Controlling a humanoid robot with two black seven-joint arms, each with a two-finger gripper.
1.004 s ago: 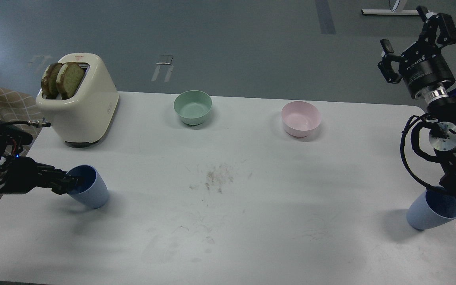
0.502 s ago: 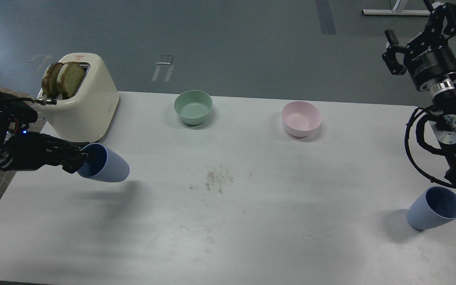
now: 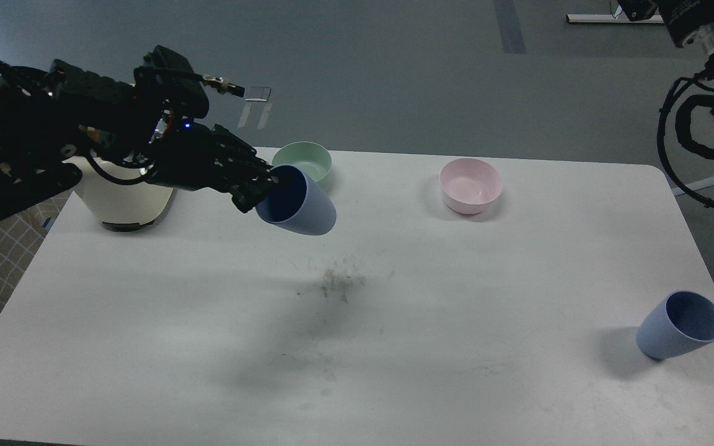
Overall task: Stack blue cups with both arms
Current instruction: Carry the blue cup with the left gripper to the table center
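Head view: left gripper clenched on rim of carried blue cup, tilted above table. Other blue cup stands far right. Right gripper out of frame. Advice: level carried cup, align over second cup's mouth, lower slowly.

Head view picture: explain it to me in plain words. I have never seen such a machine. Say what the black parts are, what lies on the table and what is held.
The camera sits in a robot's head, looking forward and down at a white table. The black jointed parts are its arms. The left arm reaches in from the left; its pincer grips one blue cup by the rim, lifted and tipped sideways. The right arm is at the top right corner, its pincer out of the picture. A second blue cup stands near the table's right edge. Also there: a cream toaster, a green bowl, a pink bowl and some dark crumbs.
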